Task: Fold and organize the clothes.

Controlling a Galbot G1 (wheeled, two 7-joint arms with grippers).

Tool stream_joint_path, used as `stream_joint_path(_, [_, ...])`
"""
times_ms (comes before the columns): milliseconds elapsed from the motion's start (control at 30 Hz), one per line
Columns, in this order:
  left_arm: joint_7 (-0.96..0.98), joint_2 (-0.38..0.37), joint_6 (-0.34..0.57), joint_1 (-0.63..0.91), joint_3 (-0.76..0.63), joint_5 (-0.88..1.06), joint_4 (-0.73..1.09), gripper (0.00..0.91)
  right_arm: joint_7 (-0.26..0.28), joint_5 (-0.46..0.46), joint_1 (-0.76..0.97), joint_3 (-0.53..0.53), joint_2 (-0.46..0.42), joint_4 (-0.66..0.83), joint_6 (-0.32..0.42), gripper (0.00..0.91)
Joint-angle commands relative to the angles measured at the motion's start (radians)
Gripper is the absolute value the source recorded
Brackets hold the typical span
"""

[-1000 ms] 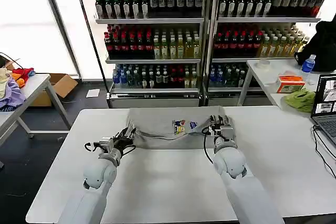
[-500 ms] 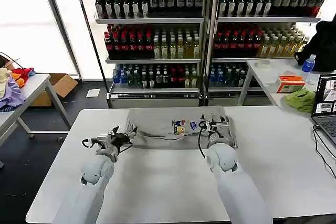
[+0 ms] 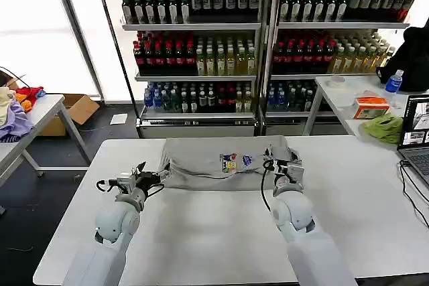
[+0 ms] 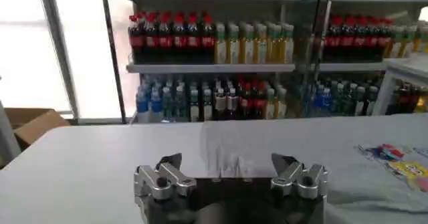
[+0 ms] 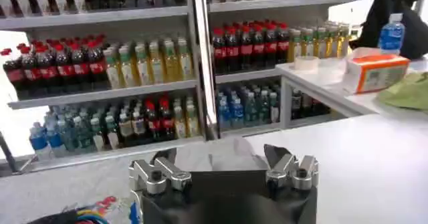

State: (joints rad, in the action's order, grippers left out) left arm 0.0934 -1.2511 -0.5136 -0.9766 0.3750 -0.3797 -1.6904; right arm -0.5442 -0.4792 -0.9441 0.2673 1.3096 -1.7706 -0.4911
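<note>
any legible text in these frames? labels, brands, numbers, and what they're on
None legible.
T-shirt chest print: multicoloured, too small to read.
Bottles on the shelves: labels too small.
Orange box on the side table: print blurred.
Laptop screen: unreadable.

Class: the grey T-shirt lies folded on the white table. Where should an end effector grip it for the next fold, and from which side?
Probably the near folded edge of the T-shirt, at its two ends. It lies flat and wide, so low approaches from the robot's side suit it. The left end effector and right end effector sit open by those ends.
</note>
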Motion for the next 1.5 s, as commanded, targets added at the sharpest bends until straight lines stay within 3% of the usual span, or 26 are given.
stream_joint_path(33, [0.000, -0.003, -0.008, -0.054, -0.003, 0.017, -0.054, 0.907, -0.018, -0.007, -0.126, 0.045, -0.038, -0.088, -0.020, 0.907])
stream_joint_path(400, [-0.004, -0.012, -0.014, -0.039, -0.027, 0.029, -0.022, 0.907, -0.015, -0.040, -0.160, 0.105, -0.073, -0.069, -0.038, 0.907])
stream_joint_path(1233, [-0.002, -0.011, -0.020, -0.004, -0.012, 0.033, 0.090, 0.887, 0.014, -0.009, -0.072, 0.068, -0.028, 0.078, -0.036, 0.907])
stream_joint_path(1267, [-0.003, -0.012, -0.021, -0.005, -0.012, 0.034, 0.093, 0.867, 0.015, -0.007, -0.070, 0.067, -0.028, 0.081, -0.036, 0.907])
stream_joint_path(1333, [-0.001, -0.020, -0.023, -0.004, -0.010, 0.036, 0.103, 0.635, 0.016, -0.006, -0.068, 0.065, -0.026, 0.089, -0.035, 0.907])
stream_joint_path(1500, [0.002, -0.025, -0.025, -0.008, -0.007, 0.039, 0.111, 0.453, 0.017, -0.006, -0.072, 0.065, -0.027, 0.091, -0.034, 0.907])
